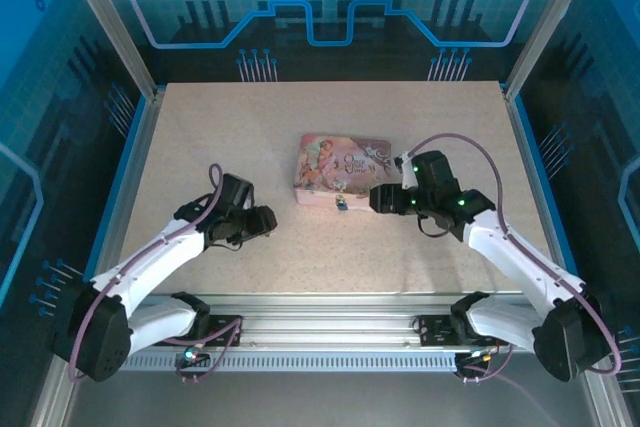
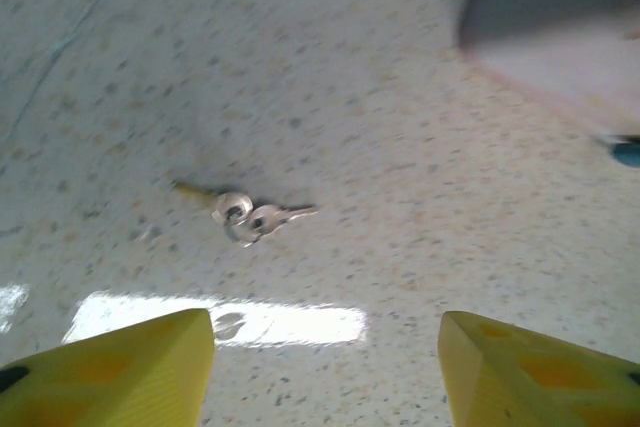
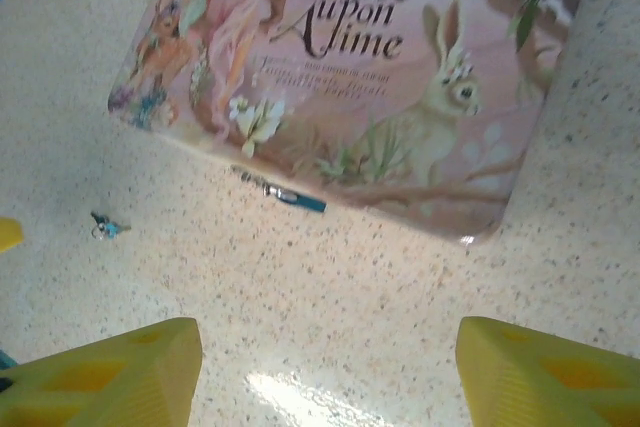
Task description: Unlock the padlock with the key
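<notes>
- On the left side of the table (image 1: 200,137), the left fingers (image 2: 110,372) hover low over the surface. They are spread wide, with nothing between them and nothing touched.
- Just ahead of that gap lies the key (image 2: 250,215), flat on the table. It is joined by a small ring to what looks like a second blade, and it lies well apart from the box.
- The key is probably very light, thin and stiff, and its smooth metal is likely to skate on the speckled top instead of lifting.
- The ring and head end looks like the best place to pinch, so the blade is left free to enter the lock. A grip across the blade would likely cover the part that is needed.
- Near the middle of the table sits the pink box (image 1: 345,169), lid up. The padlock (image 3: 295,197) is at the box's near edge, touching the front wall, apparently on the clasp. Its keyhole is too small to make out.
- The padlock looks light and loose on its shackle, so it would likely swing or twist under a push. Its body would need steadying from the sides.
- On the right, the right fingers (image 3: 550,372) are also spread and hold nothing. They hover on the near side of the box, with the padlock ahead of their gap.
</notes>
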`<control>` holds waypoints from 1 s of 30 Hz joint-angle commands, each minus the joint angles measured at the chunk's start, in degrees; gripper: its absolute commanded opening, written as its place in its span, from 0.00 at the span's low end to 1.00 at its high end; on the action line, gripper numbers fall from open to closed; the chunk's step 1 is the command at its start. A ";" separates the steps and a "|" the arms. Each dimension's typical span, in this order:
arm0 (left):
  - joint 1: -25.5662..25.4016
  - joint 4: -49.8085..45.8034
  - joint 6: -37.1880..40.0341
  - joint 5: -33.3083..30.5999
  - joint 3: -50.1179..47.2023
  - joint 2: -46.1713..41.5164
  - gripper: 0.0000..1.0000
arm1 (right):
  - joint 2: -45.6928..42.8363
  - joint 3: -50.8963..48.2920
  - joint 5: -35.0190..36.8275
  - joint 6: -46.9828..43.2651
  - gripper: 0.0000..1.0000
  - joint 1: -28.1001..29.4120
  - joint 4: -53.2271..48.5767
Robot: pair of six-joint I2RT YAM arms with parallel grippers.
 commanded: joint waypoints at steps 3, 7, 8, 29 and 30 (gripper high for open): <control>-0.74 1.84 -5.38 -1.67 -2.20 4.77 0.53 | -2.78 -4.39 4.05 3.20 0.69 4.91 0.03; -1.23 4.16 -7.96 -2.12 -2.10 9.48 0.44 | -3.28 -6.49 4.63 5.01 0.69 6.50 1.49; -1.31 4.47 -8.62 -2.56 -1.94 10.54 0.44 | -3.28 -6.80 4.71 5.16 0.69 6.78 1.83; -1.58 9.35 -16.76 -8.87 0.80 18.86 0.36 | -3.70 -9.17 4.98 6.09 0.69 7.61 3.66; -1.53 9.37 -16.74 -8.97 0.98 19.31 0.36 | -3.76 -9.12 4.92 6.09 0.69 7.55 3.66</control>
